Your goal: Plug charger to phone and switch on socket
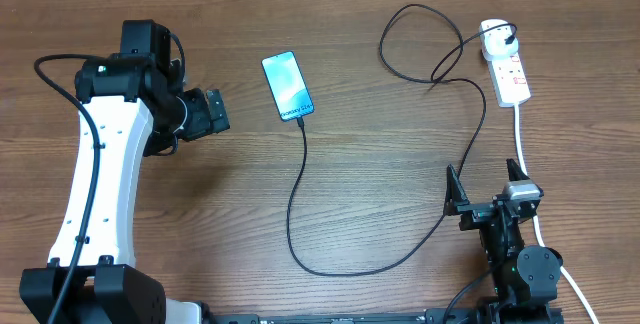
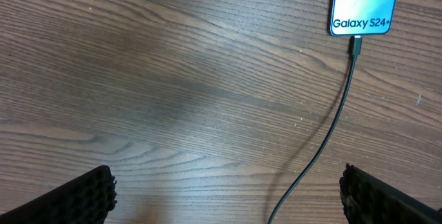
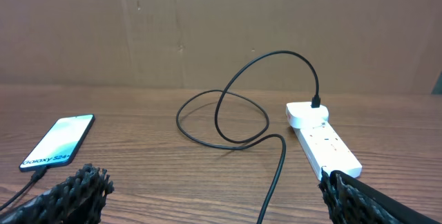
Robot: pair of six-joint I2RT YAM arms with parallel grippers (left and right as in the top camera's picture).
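The phone (image 1: pixel 287 86) lies face up with a light blue screen, and in the left wrist view the phone (image 2: pixel 364 3) reads "Galaxy S24+". The charger's black plug tip (image 2: pixel 356 44) sits in the phone's bottom edge. Its thin black cable (image 1: pixel 297 204) runs toward me, sweeps right and loops up to a white adapter (image 1: pixel 495 34) on the socket (image 1: pixel 511 72). My left gripper (image 1: pixel 210 112) is open, left of the phone and holding nothing. Near the front right, my right gripper (image 1: pixel 483 184) stands open and empty, with the cable (image 3: pixel 273 175) passing below its fingertips (image 3: pixel 76 193).
The socket's thick white cord (image 1: pixel 522 139) runs down the right side past my right arm. A brown cardboard wall (image 3: pixel 221 23) backs the wooden table (image 1: pixel 380 164). The cable's loop (image 3: pixel 228 113) lies left of the socket (image 3: pixel 324 141).
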